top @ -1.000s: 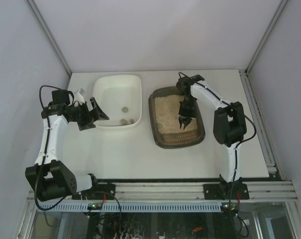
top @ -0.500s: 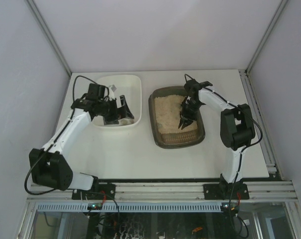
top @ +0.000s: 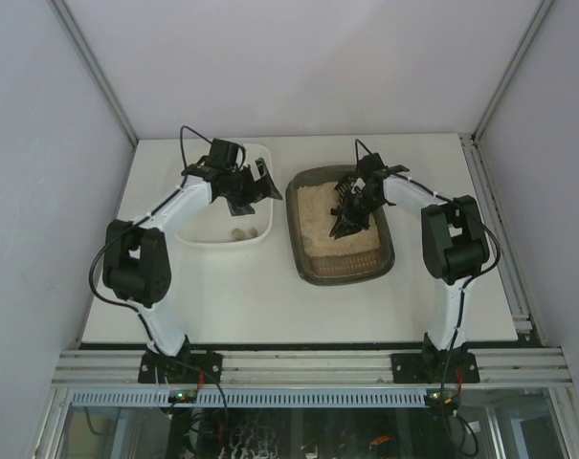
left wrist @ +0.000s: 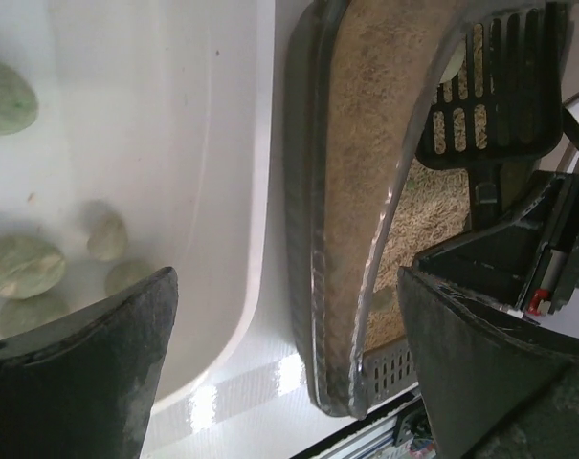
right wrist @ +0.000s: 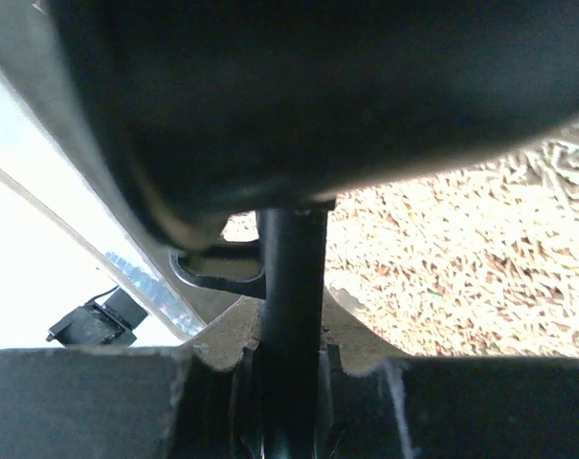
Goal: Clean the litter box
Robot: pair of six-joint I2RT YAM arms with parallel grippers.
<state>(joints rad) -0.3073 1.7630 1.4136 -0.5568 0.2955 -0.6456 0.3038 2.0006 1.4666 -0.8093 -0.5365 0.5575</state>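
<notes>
White desk (top: 232,306) carries everything here. The litter box (top: 342,275) sits a bit right of centre on it, the dark grey-brown tray with beige litter (top: 318,206) inside and a slotted strip along its near end. Right next to it on the left is the white tray (top: 205,222), about the same size, with just a thin strip of desk showing between the two. The left hand (top: 268,182) hangs over the right side of the white tray, close to that gap, and its fingers (left wrist: 88,373) are spread wide with nothing between them. The right hand (right wrist: 289,382) is over the litter, clamped tight on the handle of a black slotted scoop (left wrist: 490,96). The scoop head is above the sand, but honestly I can't tell if it's touching the litter or just above it. Smallest stuff: a handful of pale greenish pebbles (left wrist: 21,266) lying loose on the white tray's floor, bunched toward its near end.
</notes>
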